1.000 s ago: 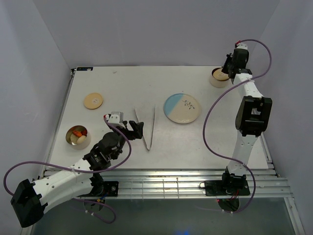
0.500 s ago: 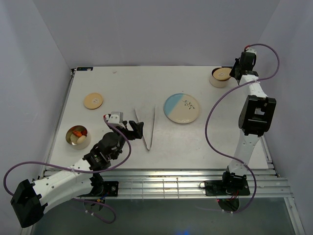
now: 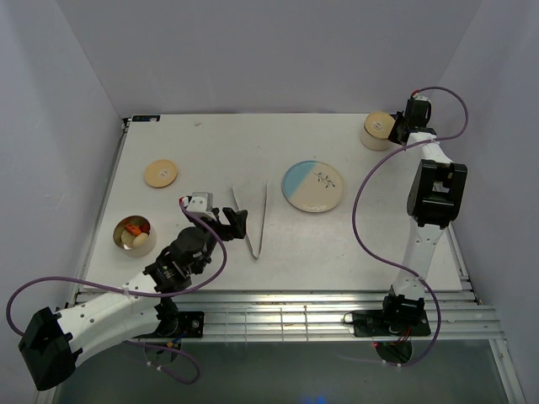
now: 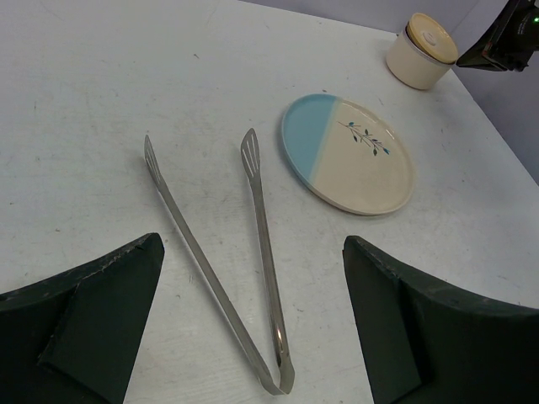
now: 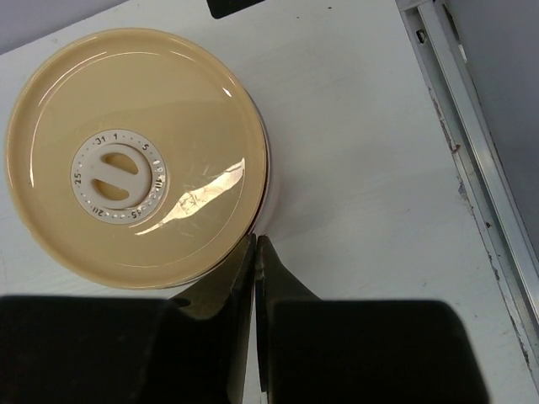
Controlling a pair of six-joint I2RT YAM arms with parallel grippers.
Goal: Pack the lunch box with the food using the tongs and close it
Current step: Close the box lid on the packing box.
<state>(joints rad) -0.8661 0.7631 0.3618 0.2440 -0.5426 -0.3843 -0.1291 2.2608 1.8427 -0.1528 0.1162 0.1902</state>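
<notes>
The silver tongs [image 3: 251, 220] lie in a V on the table, their joined end toward me. My left gripper [image 3: 232, 220] hangs high above the table, toward the tongs' left side, open wide, with nothing held. At the left, the open round lunch box [image 3: 135, 234] holds the food [image 3: 140, 227], an orange-red piece and pale lumps. Its tan lid [image 3: 160, 173] lies apart, farther back. My right gripper [image 3: 396, 130] is shut and empty at the far right, its tips [image 5: 255, 240] against the side of a lidded cream container [image 5: 135, 156].
An empty blue-and-cream plate [image 3: 313, 186] sits right of the tongs. The lidded container [image 3: 378, 130] stands near the table's back right corner, close to the metal edge rail [image 5: 472, 143]. White walls enclose the table on three sides.
The right wrist has swung from above the lidded container to its right side and dropped low beside it. The left arm and the tongs have not moved.
</notes>
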